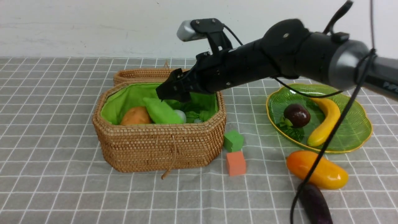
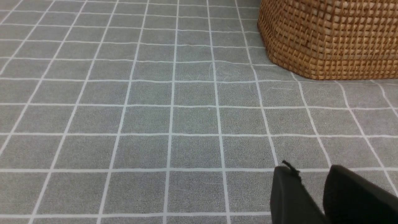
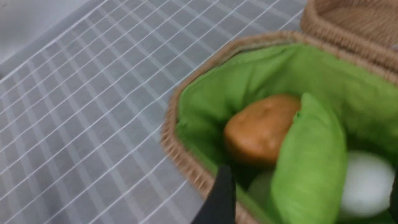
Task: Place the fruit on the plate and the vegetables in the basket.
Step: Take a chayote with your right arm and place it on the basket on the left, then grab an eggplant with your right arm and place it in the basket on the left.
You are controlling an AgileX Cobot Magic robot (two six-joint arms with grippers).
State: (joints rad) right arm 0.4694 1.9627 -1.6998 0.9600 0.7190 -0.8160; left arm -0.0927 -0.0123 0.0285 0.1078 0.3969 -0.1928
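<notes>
Fruit is split between two places: the mangosteen [image 1: 297,115] and banana [image 1: 325,124] lie side by side on the plate [image 1: 354,130] at the right of the worktop [image 1: 62,140]. The mango [image 1: 332,175] lies on the cloth just in front of the plate's rim. The eggplant [image 1: 315,203] lies at the mango's near end, cut off by the front view's lower edge; whether the two touch I cannot tell. The basket [image 1: 161,146] stands mid-worktop with its lid [image 1: 140,74] thrown back behind it. It holds the potato [image 1: 136,116] at the left, the cucumber [image 1: 161,112] leaning tilted against it, and the white radish [image 1: 180,115] on the cucumber's other side. The right tool [image 1: 166,91] hovers over the basket's opening, angled down above the cucumber. Its jaws are spread wide, and in the blurred wrist view one finger shows on either side of the cucumber and radish, touching neither and gripping nothing. The left tool [image 2: 309,168] shows only in its own wrist view, low over bare cloth near a basket corner, fingers a narrow gap apart with nothing between them. A green cube [image 1: 233,140] sits just beside the basket's right corner, with an orange cube [image 1: 235,163] just in front of it.
</notes>
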